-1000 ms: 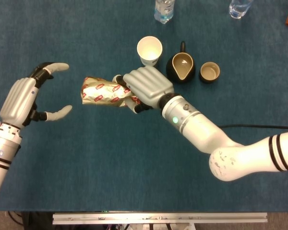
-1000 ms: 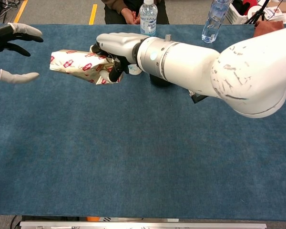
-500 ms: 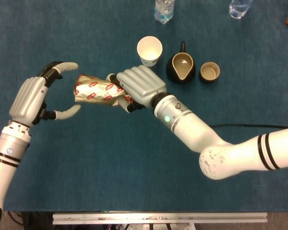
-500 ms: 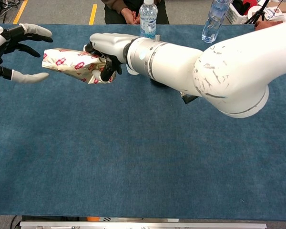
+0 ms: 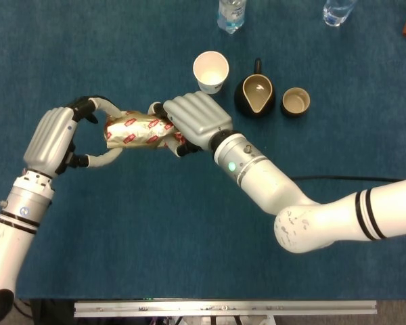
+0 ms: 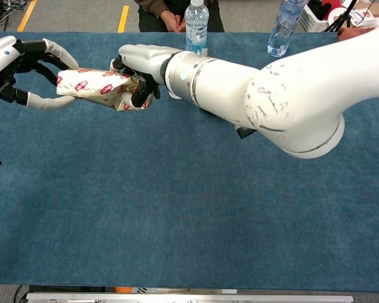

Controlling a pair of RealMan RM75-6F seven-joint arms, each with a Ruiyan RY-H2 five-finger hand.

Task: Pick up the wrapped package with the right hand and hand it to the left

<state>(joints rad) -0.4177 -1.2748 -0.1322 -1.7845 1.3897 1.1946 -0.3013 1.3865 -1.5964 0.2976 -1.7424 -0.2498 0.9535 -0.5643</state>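
Here the right hand [image 5: 193, 120] is holding the wrapped package [image 5: 137, 131] by its right end, fingers curled around the crumpled gold wrap with red labels, above the blue bench [image 5: 155, 230]. The package is lying roughly level, stretched out to the left between the two hands. The left hand [image 5: 54, 139] is reaching around the package's left end: its thumb and fingers [image 5: 107, 157] are spread wide, one curving over the top of the wrap and one under it, touching or just about touching it. Whether that hand is gripping cannot be told from either view.

In the chest view the package [image 6: 95, 87] is hanging clear of the bench, with the right hand [image 6: 139, 63] closed on one end and the left hand [image 6: 16, 69] cupping the other.

Behind the right hand a white paper cup [image 5: 210, 70] is standing upright, beside a dark pitcher [image 5: 255, 95] and a small dark cup [image 5: 295, 101]. Further back, two clear water bottles [image 6: 196, 25] are standing at the far edge.
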